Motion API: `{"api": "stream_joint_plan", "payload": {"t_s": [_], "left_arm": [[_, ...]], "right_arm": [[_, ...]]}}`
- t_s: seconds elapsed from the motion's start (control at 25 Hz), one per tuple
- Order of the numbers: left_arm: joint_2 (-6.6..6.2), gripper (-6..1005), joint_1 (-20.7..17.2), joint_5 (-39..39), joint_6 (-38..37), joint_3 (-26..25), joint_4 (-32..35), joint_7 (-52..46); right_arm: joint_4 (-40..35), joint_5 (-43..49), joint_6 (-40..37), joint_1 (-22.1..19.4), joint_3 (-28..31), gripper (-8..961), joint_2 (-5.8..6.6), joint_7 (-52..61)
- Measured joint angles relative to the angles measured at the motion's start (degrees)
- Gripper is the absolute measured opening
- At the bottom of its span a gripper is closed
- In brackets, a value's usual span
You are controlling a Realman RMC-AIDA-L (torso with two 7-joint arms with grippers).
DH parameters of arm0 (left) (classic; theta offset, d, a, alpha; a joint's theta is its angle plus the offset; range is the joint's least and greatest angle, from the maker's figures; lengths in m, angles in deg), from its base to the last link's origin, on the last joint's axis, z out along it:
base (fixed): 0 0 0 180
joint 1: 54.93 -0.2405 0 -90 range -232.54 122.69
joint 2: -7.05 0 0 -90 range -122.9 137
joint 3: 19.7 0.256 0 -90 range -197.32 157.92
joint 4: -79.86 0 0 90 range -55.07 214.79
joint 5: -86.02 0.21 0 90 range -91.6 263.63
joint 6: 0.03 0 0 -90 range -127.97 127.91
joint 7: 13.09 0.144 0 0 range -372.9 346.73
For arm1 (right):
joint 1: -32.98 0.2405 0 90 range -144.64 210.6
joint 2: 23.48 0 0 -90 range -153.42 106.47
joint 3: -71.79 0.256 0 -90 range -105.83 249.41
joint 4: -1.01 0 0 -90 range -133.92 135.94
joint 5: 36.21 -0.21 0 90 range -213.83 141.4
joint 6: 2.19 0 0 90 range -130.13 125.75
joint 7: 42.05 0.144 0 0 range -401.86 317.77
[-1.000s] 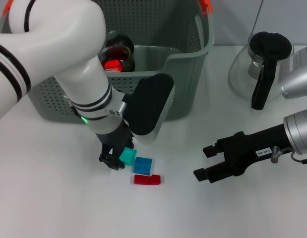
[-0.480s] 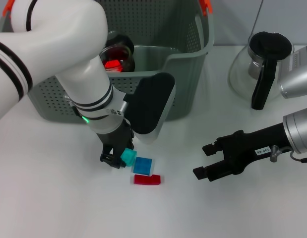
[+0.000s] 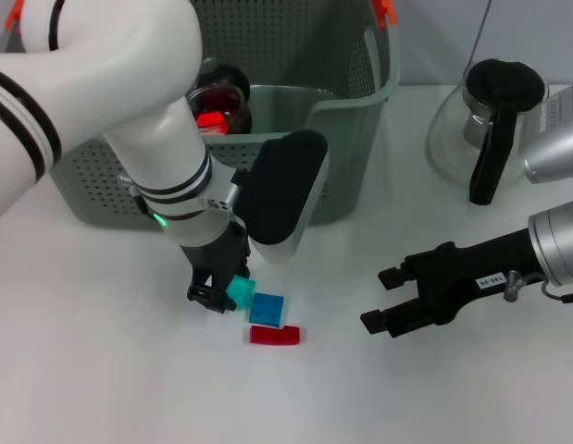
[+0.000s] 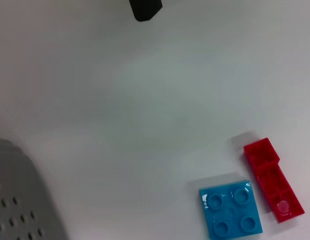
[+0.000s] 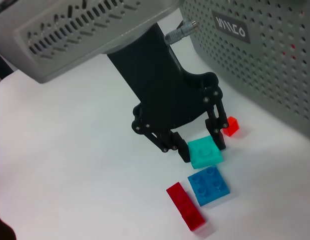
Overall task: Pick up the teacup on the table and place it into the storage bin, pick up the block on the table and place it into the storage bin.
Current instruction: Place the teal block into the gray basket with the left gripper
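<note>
1. Left gripper (image 3: 226, 294) down at the table (image 3: 101, 370), just in front of the storage bin (image 3: 346, 139); fingers clamped on the teal block (image 3: 240, 292), also seen in the right wrist view (image 5: 205, 152).
2. Teal block held between the two black fingertips (image 5: 184, 153), tilted, just above the white surface.
3. Blue block (image 3: 267, 308) flat on the table, just beside the held teal one; red block (image 3: 275, 335) next to it on the near side, both apart from the fingers.
4. Small red cube (image 5: 230, 126) on the table by the bin wall, behind the fingers.
5. Teacup (image 3: 219, 102) with red contents inside the storage bin.
6. Right gripper (image 3: 383, 301) parked above the table well to the right, fingers spread, holding nothing.
7. Glass pot (image 3: 485, 125) at far right.
</note>
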Motion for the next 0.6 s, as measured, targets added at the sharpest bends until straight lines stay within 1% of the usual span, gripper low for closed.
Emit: {"api": "stream_joint_plan", "payload": {"t_s": [0.12, 0.24, 0.28, 0.44, 0.56, 0.6], "left_arm": [[-0.06, 404, -0.24, -0.30, -2.22, -0.83, 1.54, -0.57], [-0.03, 404, -0.52, -0.48, -6.57, -4.59, 4.12, -0.70], [0.03, 404, -0.58, -0.64, -9.54, -7.30, 5.18, -0.71], [-0.16, 405, -0.95, -3.63, -21.31, -21.27, 8.48, -0.73], [-1.02, 405, -1.11, -8.33, -30.44, -32.91, 9.14, -0.94], [-1.86, 405, -1.04, -11.10, -33.85, -38.71, 8.93, -1.49]], "right_arm": [[0.00, 0.01, 0.02, 0.05, 0.18, 865, 0.00, -0.33], [0.00, 0.05, 0.02, 0.05, 0.42, 866, 0.00, -0.43], [0.00, 0.09, 0.02, 0.02, 0.51, 866, 0.01, -0.44], [0.00, 0.10, -0.06, -0.34, 0.59, 866, 0.08, -0.45], [0.00, 0.08, -0.20, -0.52, 0.65, 866, 0.09, -0.46], [0.00, 0.06, -0.31, -0.58, 0.69, 866, 0.05, -0.47]]}}
